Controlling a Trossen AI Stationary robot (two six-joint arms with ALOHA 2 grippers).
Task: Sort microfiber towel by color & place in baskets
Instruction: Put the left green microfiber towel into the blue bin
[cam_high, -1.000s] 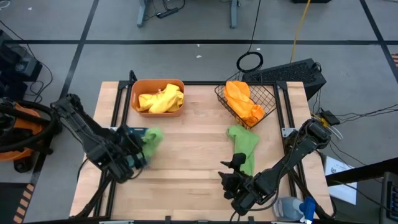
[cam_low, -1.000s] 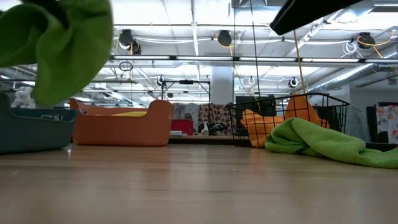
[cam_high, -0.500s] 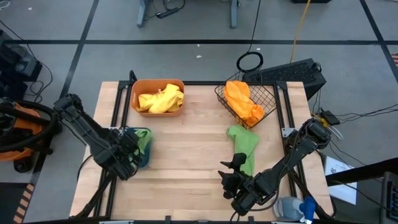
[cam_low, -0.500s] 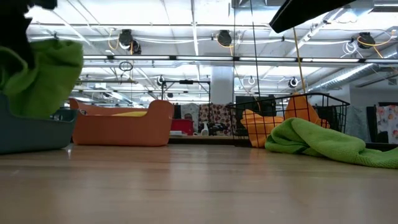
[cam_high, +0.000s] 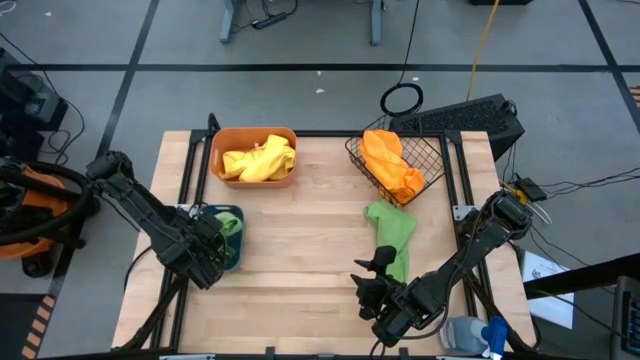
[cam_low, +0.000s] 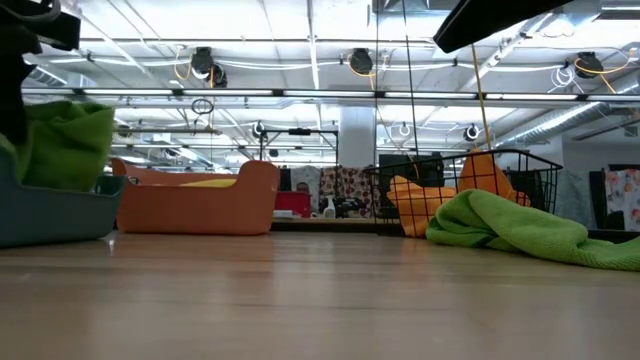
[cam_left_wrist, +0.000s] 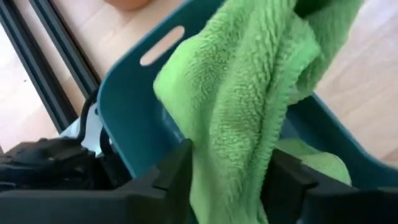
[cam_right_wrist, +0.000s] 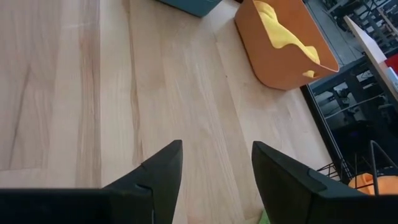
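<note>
My left gripper (cam_high: 212, 245) stands over the teal-blue tub (cam_high: 228, 250) at the table's left side and is letting go of a green towel (cam_left_wrist: 242, 106), which also shows above the tub's wall (cam_low: 50, 210) in the low view as a green towel (cam_low: 65, 145). A second green towel (cam_high: 392, 232) lies bunched on the table right of centre, also seen in the low view (cam_low: 520, 230). My right gripper (cam_high: 372, 285) waits open above the table's near side, just near of that towel. Yellow towels (cam_high: 258, 158) fill the orange tub (cam_high: 218, 152). Orange towels (cam_high: 390, 160) lie in the wire-mesh basket (cam_high: 432, 152). My left gripper is opening around a bunched fold of the green towel (cam_left_wrist: 227, 158) between its two fingers (cam_left_wrist: 177, 168), several layers thick. It comes from above, pointing down into the tub. The towel hangs below the fingers, its lower end inside the teal-blue tub (cam_left_wrist: 134, 106).
The orange tub (cam_low: 195, 200) and the wire-mesh basket (cam_low: 470, 190) stand along the far edge. A blue-capped spray bottle (cam_high: 478, 335) lies off the near right corner. Bare wood (cam_high: 300, 250) stretches between the two arms. Black frame rails (cam_high: 185, 180) border the table.
My left gripper has moved down and toward the table's left edge, and is now letting go of the green towel. The towel, which hung high beside the teal-blue tub, has been lowered into it. My right arm has kept still.
</note>
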